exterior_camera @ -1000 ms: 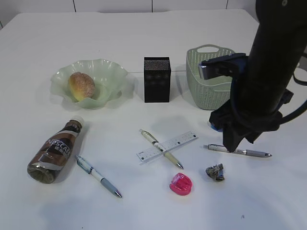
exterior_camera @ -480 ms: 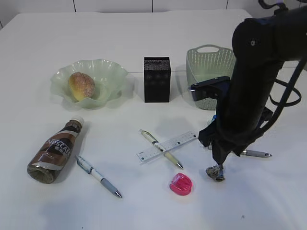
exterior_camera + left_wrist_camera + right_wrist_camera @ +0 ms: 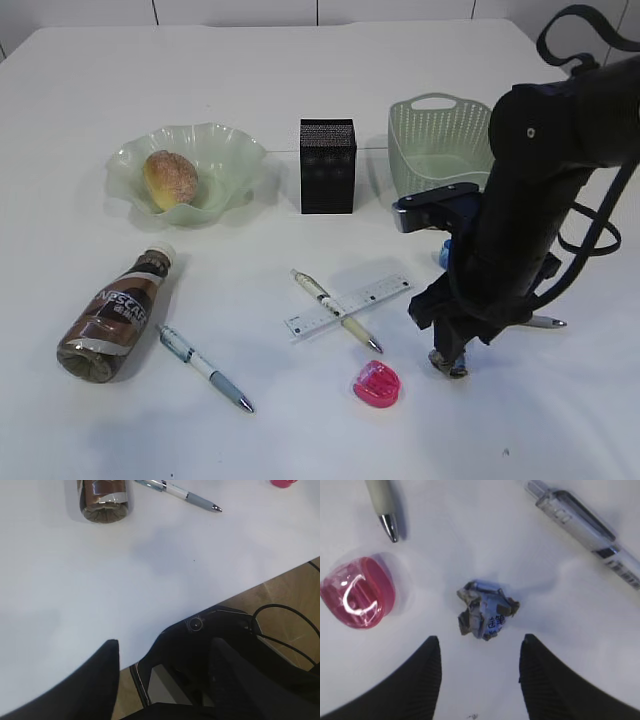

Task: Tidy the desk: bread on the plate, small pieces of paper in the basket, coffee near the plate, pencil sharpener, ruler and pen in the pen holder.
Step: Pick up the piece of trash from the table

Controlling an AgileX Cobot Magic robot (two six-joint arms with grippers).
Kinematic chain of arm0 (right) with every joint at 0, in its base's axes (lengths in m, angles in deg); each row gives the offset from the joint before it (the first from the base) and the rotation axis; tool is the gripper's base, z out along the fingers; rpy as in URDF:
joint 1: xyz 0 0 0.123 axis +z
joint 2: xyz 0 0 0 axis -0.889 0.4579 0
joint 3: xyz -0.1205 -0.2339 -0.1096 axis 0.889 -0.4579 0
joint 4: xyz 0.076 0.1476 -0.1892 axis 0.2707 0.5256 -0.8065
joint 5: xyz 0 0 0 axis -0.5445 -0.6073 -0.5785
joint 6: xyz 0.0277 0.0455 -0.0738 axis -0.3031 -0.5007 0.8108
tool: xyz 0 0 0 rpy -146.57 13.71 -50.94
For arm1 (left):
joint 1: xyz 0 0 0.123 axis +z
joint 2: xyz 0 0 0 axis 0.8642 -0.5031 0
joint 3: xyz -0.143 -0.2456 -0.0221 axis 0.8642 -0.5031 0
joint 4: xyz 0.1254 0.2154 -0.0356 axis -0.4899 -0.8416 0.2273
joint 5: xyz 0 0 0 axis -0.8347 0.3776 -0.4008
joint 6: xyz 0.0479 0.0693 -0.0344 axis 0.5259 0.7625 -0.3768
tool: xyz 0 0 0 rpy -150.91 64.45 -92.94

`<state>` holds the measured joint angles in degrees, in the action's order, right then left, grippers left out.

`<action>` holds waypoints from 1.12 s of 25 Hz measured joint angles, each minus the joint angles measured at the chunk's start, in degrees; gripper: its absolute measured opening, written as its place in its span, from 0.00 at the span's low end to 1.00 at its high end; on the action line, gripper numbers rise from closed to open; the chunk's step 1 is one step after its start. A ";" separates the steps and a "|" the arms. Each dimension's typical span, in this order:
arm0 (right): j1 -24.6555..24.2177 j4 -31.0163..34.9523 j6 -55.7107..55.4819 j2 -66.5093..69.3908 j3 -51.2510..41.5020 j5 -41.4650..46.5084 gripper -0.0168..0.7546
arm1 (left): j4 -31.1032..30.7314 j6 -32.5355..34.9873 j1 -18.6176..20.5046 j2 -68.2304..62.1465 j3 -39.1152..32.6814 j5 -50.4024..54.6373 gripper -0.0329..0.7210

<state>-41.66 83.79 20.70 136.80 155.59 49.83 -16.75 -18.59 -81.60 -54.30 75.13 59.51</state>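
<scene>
Right gripper [image 3: 477,680] low over the crumpled paper wad [image 3: 486,610] near the desk's [image 3: 300,80] near right, jaws apart and empty; left gripper [image 3: 162,675] likewise released, off the near edge.

Bright, even, diffuse light, seemingly from overhead; shadows on the large plain white tabletop [image 3: 300,90] are soft and short. Exterior view sharp, no glare. In the right wrist view the translucent pink plastic sharpener [image 3: 357,597] carries white specular highlights; the crumpled wad of printed paper [image 3: 486,611] is crisp, the black fingers [image 3: 415,685] at the bottom edge slightly soft. Left wrist view greyer, tabletop faintly bluish.
</scene>
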 joint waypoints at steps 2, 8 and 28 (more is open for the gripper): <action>0.00 0.27 0.00 0.68 -0.03 -1.21 0.55 | 0.00 0.00 0.00 0.00 0.00 0.00 0.58; 0.13 0.55 0.20 3.63 -0.03 -2.07 0.55 | 0.00 0.00 0.00 0.00 0.00 -0.04 0.58; 0.13 0.57 0.32 4.56 -0.03 -5.72 0.48 | 0.00 0.10 0.00 0.00 0.00 -0.13 0.59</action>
<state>-41.52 84.36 21.02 141.37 155.56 44.11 -16.75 -18.48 -81.60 -54.30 75.13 59.38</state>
